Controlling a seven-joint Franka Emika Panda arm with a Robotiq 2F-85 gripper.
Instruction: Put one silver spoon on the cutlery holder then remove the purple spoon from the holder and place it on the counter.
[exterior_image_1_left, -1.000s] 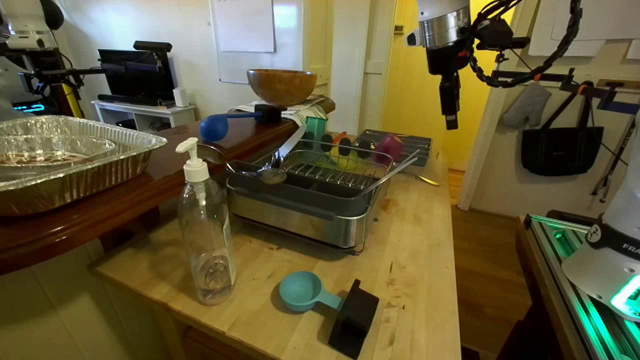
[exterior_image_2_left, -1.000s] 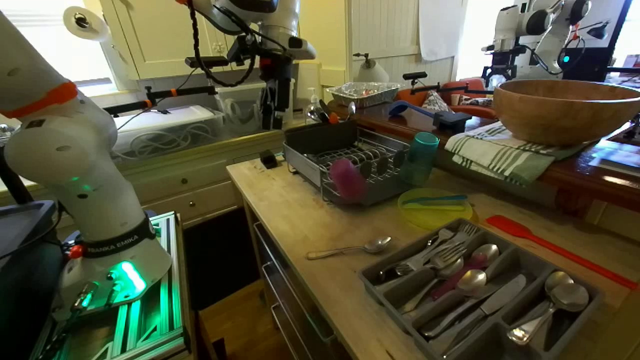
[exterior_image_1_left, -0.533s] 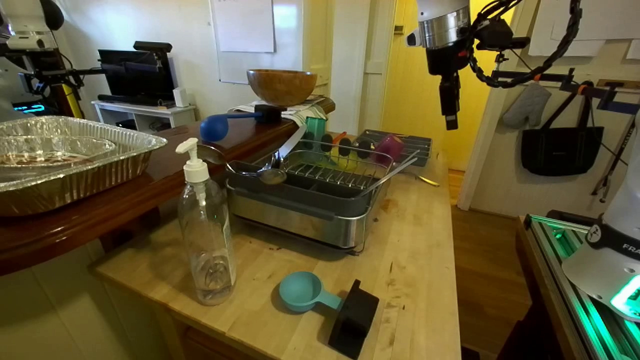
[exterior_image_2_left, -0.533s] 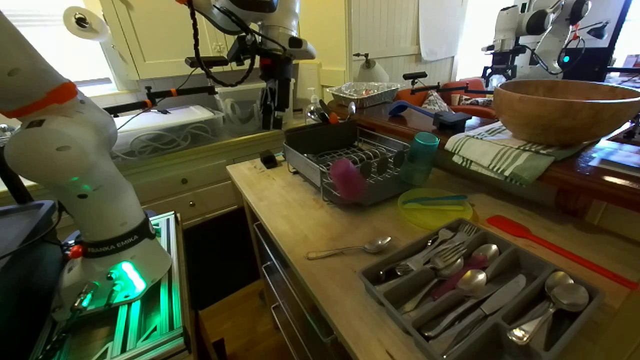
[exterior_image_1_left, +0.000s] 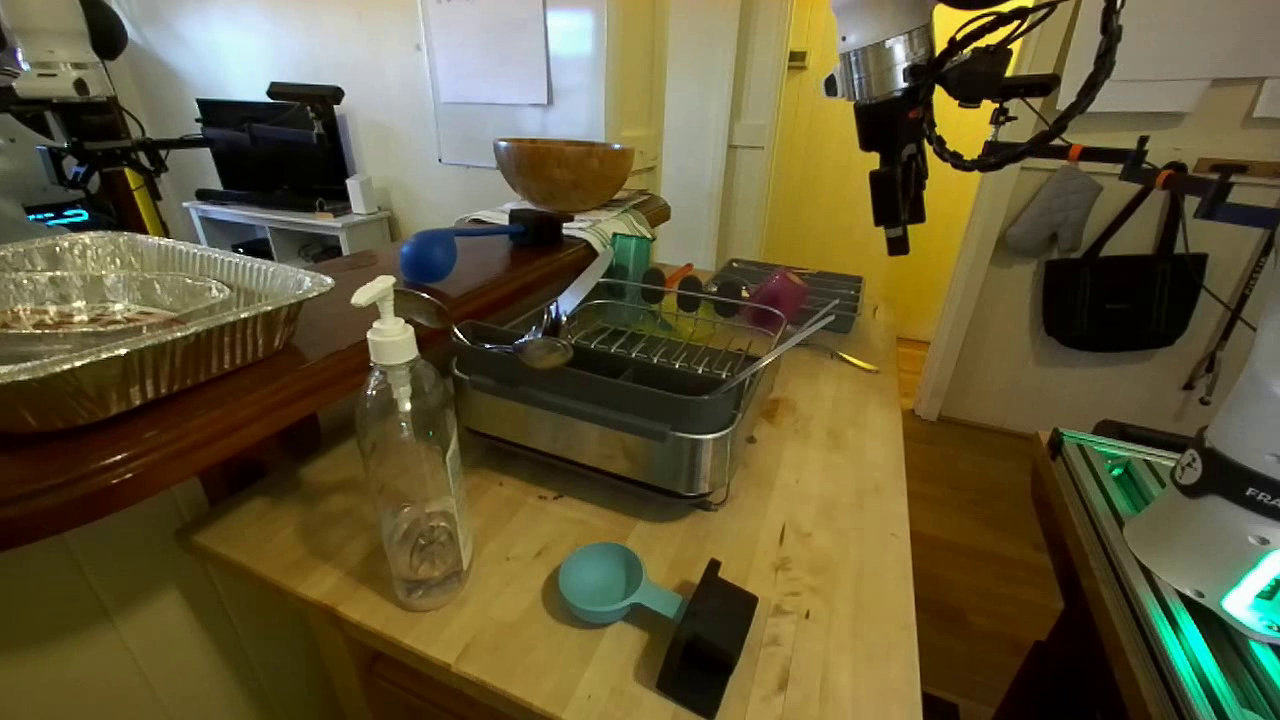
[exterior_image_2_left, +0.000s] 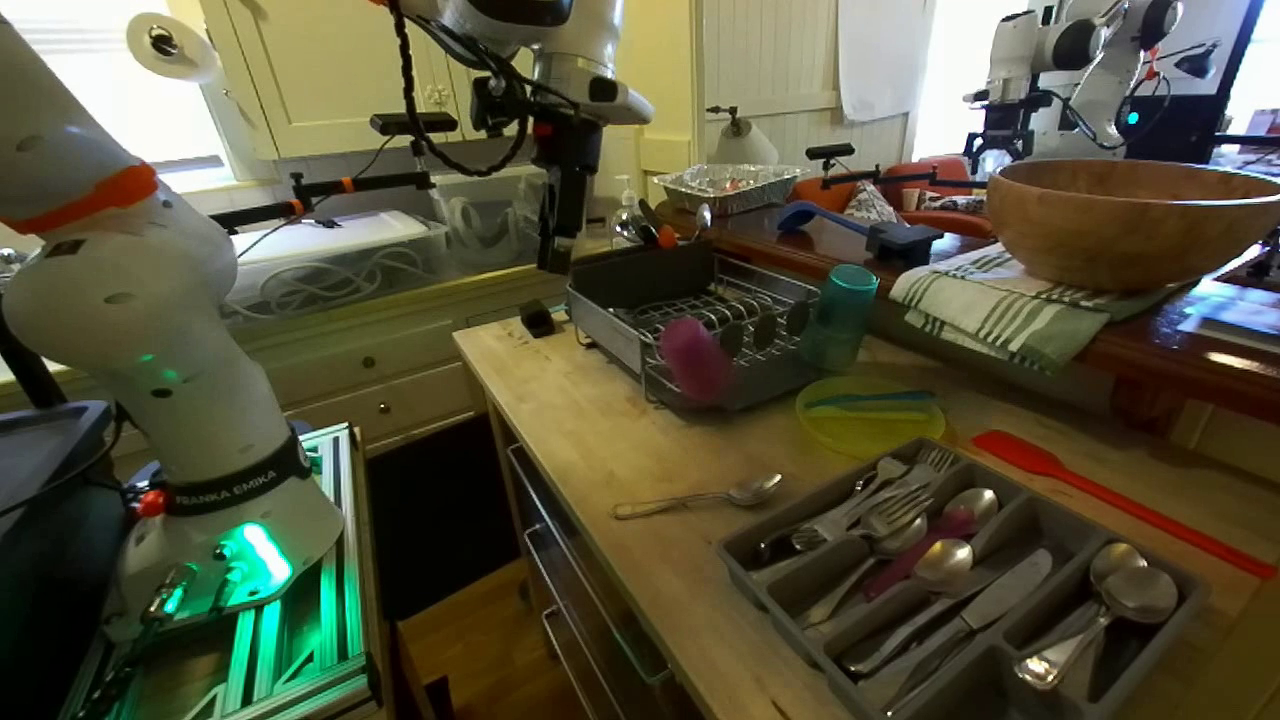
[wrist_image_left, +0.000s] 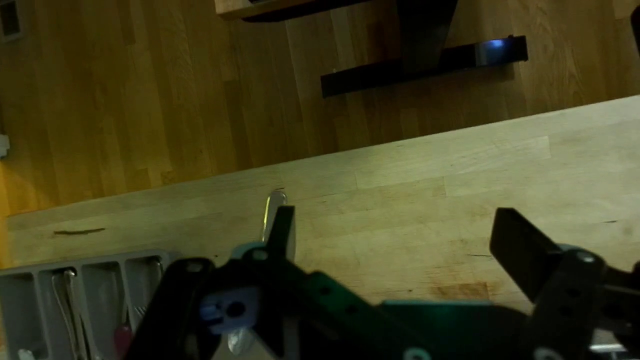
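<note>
My gripper (wrist_image_left: 392, 220) hangs well above the counter (exterior_image_2_left: 560, 400), its two fingers (wrist_image_left: 517, 245) spread wide; past the long edge lies floor (wrist_image_left: 200, 100). Counter planks run from the dish rack (exterior_image_1_left: 600, 440) to one loose silver spoon (exterior_image_2_left: 705, 497) near the cutlery holder (exterior_image_2_left: 1050, 525). One purple spoon (exterior_image_2_left: 893, 574) lies inside, among perhaps five silver spoon bowls (exterior_image_2_left: 1140, 595); pieces overlap. One red spatula (exterior_image_2_left: 1100, 492) lies just beyond the holder.

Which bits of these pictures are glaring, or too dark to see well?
In an exterior view, the window glares white and the base light washes out; in the wrist view, the gripper looks mostly black, the silver spoon catches a yellow glint.
</note>
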